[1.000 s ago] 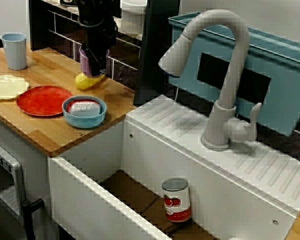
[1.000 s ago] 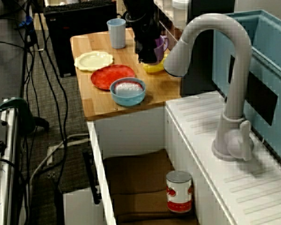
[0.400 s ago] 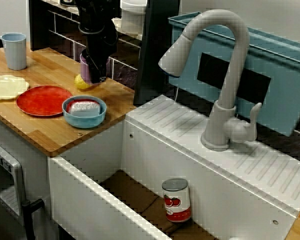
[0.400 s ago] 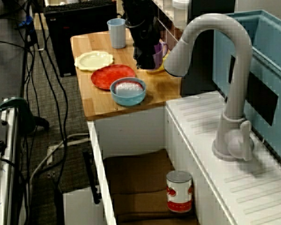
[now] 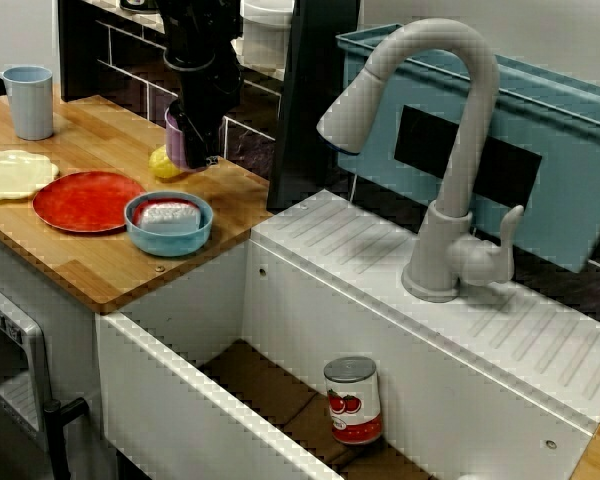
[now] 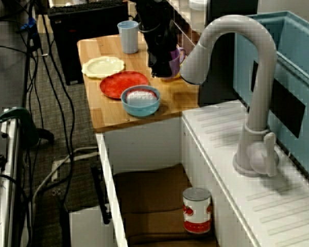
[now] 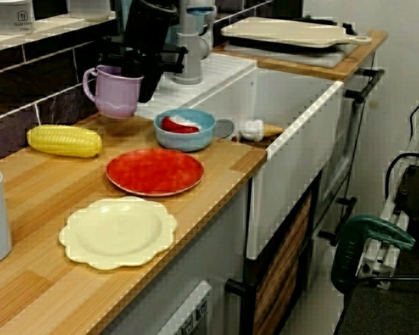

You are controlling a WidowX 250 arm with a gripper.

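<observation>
Black hand [image 7: 141, 75] is down on the rim of the lilac ceramic mug [image 7: 112, 94], near the yellow corn cob [image 7: 64, 140]; can't tell if it's pinching.

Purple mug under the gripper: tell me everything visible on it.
The lilac mug looks like glazed ceramic, with a narrowing base and a loop handle on the side away from the gripper. It is upright by the dark tiled wall, on or just above the wooden counter; which of the two cannot be told. The black gripper straddles its rim opposite the handle, seemingly clamped. A corn cob lies nearby, apart.
</observation>
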